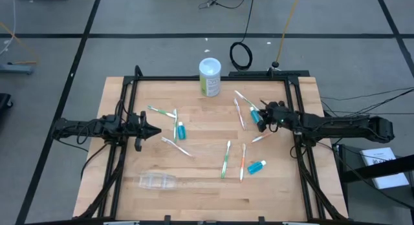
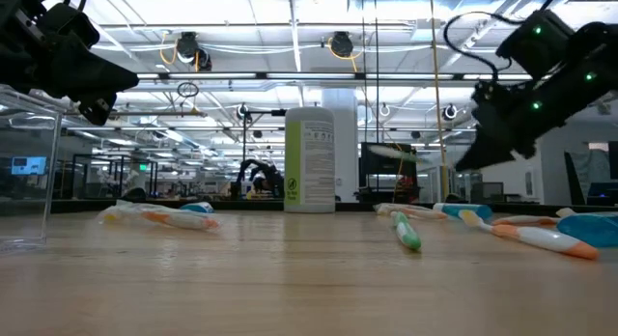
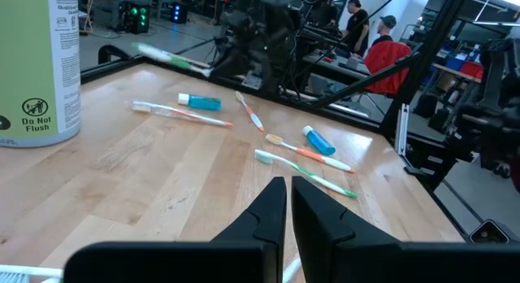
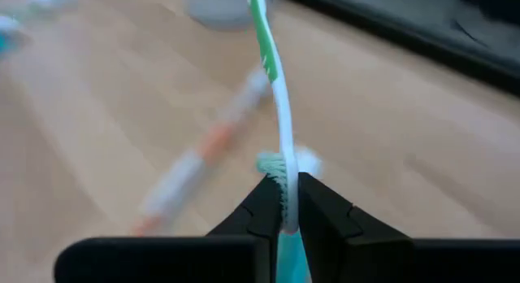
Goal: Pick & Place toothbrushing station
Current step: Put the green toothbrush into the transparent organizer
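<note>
One green toothbrush (image 4: pixel 278 88) is pinched in the right gripper (image 4: pixel 284 203), lifted near the desk's (image 1: pixel 194 199) right edge. Other brushes, tubes and the cup (image 1: pixel 158 180) lie scattered. The left gripper (image 3: pixel 288 203) hovers closed, empty, near the left edge.

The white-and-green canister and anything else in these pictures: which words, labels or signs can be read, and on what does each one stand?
"Do Not Flush": on the canister, under a small round sign, left wrist view.
Other print on the canister's label, low view: too small to read.
Paper by the table's right edge, high view: print too small to read.
Toothbrushes, teal tubes and clear cup: no readable text.
</note>
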You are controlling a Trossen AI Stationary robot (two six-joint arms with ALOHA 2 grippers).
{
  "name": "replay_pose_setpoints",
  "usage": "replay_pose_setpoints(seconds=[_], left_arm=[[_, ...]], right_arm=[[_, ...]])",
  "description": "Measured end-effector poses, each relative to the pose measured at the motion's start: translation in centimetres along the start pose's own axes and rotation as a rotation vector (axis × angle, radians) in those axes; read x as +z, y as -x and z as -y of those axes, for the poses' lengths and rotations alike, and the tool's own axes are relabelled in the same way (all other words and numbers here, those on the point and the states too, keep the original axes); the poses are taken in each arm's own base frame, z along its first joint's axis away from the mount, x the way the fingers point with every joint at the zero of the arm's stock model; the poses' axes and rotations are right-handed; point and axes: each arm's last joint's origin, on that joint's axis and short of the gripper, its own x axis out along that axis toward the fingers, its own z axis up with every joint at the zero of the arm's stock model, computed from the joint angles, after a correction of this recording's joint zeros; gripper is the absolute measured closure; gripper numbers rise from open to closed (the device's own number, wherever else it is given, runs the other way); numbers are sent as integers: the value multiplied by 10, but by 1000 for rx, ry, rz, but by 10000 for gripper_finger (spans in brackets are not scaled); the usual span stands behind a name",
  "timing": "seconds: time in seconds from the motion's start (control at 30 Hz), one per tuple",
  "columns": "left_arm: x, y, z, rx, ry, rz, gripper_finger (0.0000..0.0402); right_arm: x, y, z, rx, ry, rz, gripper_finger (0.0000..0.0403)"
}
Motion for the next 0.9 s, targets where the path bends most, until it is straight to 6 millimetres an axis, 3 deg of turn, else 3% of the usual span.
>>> replay_pose_setpoints(seconds=[0.27, 0.43, 0.63, 0.9], left_arm=[[0, 0, 0, 0, 0, 0, 376], [0, 0, 0, 0, 0, 0, 376], [0, 0, 0, 0, 0, 0, 376], [0, 0, 0, -1, 0, 0, 376]], right_arm=[[21, 4, -14, 330, 105, 174, 377], [32, 9, -19, 440, 186, 300, 380], [44, 15, -23, 513, 275, 461, 378], [43, 15, -24, 535, 308, 463, 379]])
